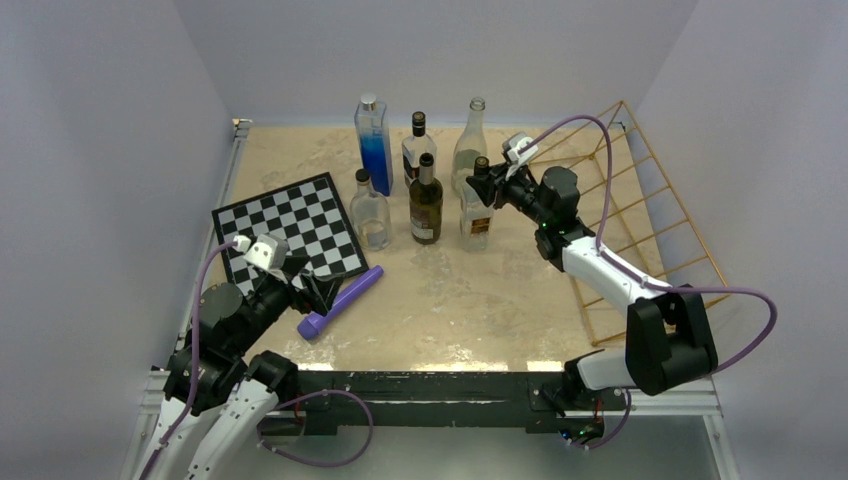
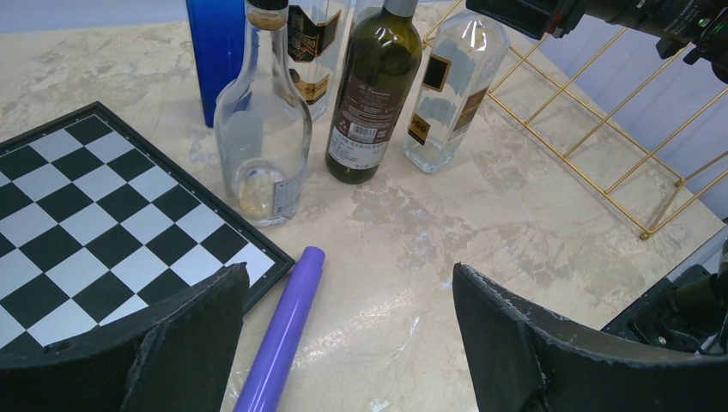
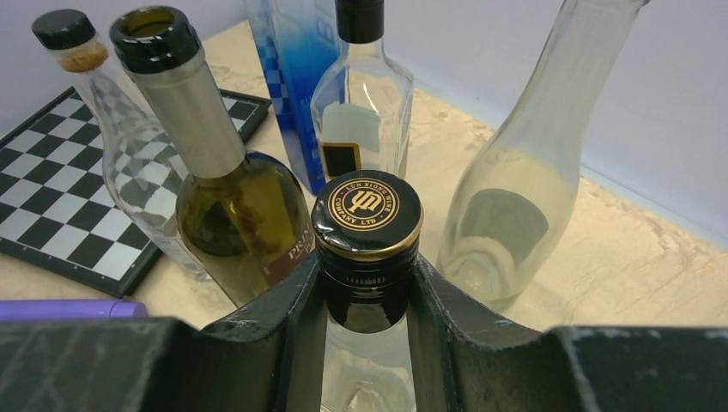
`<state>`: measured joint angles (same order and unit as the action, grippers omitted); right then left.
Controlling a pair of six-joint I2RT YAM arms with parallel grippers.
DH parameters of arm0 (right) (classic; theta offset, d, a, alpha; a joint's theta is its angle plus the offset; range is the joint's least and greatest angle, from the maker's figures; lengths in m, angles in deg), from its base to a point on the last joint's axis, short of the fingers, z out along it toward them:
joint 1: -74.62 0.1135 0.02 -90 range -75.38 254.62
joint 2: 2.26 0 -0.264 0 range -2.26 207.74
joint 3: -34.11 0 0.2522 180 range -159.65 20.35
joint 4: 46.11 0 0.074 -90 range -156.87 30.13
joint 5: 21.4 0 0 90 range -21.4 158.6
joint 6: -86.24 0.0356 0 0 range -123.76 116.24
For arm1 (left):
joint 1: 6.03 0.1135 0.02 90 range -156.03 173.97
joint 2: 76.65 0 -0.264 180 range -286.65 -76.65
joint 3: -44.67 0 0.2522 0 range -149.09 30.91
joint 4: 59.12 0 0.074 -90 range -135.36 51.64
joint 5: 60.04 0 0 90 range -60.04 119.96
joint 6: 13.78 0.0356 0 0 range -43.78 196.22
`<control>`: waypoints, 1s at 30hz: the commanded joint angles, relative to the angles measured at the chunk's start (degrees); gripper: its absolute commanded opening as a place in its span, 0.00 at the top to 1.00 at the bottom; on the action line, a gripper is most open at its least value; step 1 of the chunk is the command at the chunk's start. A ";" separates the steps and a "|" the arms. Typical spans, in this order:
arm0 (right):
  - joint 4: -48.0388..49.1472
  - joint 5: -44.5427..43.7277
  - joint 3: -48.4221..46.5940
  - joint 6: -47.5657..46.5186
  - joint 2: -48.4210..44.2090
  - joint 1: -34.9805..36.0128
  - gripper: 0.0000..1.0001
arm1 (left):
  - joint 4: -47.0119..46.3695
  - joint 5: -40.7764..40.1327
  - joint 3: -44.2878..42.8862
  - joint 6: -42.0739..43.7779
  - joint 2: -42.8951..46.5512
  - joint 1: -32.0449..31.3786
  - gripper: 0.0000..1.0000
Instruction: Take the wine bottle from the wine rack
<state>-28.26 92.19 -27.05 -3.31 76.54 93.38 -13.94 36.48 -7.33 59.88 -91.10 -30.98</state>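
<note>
Top view, bottles: you have six, all upright in a cluster at the far middle of the tabletop (image 1: 470, 300).
Top view, wine bottle: the wine bottle (image 1: 477, 218), clear glass with a black cap, is the right-hand bottle of the cluster's near row. It stands off the wine rack (image 1: 672, 190), the one gold wire frame at the tabletop's right side.
Top view, right tool: your right tool (image 1: 484, 183) sits at that bottle's neck.
Top view, left tool: your left tool (image 1: 318, 290) is at the near left, by the near corner of the one chessboard (image 1: 290, 225) and beside the one purple cylinder (image 1: 342, 300).
Left wrist view, left tool: its fingers are spread wide apart with nothing between them.
Left wrist view, wine bottle: its base rests on the tabletop, near the rack's edge wire but apart from it.
Left wrist view, count: at least five bottles show, among them the dark green bottle (image 2: 369, 94) just left of the wine bottle.
Right wrist view, right tool: it is clamped on the wine bottle's neck, just under the gold-printed cap.
Right wrist view, count: five other bottles stand behind it: the cork-stoppered flask (image 3: 94, 129), the dark green bottle, the blue bottle (image 3: 283, 69), the black-capped clear bottle (image 3: 360, 103) and the tall clear bottle (image 3: 515, 197).
</note>
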 commanded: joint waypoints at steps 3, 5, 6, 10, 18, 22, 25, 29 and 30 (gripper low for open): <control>13.11 1.69 -1.82 0.37 -0.71 0.22 0.93 | -1.10 -0.91 -0.95 0.43 -0.39 -0.36 0.08; 13.79 1.96 -1.45 0.64 -0.42 0.19 0.85 | -1.12 -0.98 -0.96 0.43 -0.38 -0.34 0.08; 13.95 1.83 -1.27 0.89 -0.33 0.19 0.79 | -1.14 -1.00 -0.96 0.43 -0.35 -0.36 0.08; 14.38 1.18 -0.68 1.13 -0.49 0.19 0.54 | -1.12 -1.02 -1.01 0.43 -0.34 -0.36 0.08; 8.11 -0.98 -1.91 0.58 -5.21 0.22 0.05 | -1.19 -1.04 -0.96 0.52 -0.60 -0.36 0.08; -0.43 -2.63 -3.09 0.49 -10.73 0.31 0.01 | -1.18 -1.00 -0.96 0.52 -0.49 -0.36 0.08; -13.60 -6.72 -5.50 1.44 -16.38 0.70 0.01 | -1.26 -0.92 -0.96 0.52 -0.40 -0.36 0.08; -31.57 -15.96 -9.23 7.70 -24.19 1.01 0.01 | -1.33 -0.69 -0.96 0.52 0.01 -0.36 0.08; -36.50 -18.29 -10.19 9.66 -25.97 1.01 0.01 | -1.36 -0.60 -0.96 0.52 0.09 -0.36 0.08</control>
<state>-44.98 84.30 -31.97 -0.34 57.22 94.11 -13.96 35.69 -7.33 59.88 -91.17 -30.98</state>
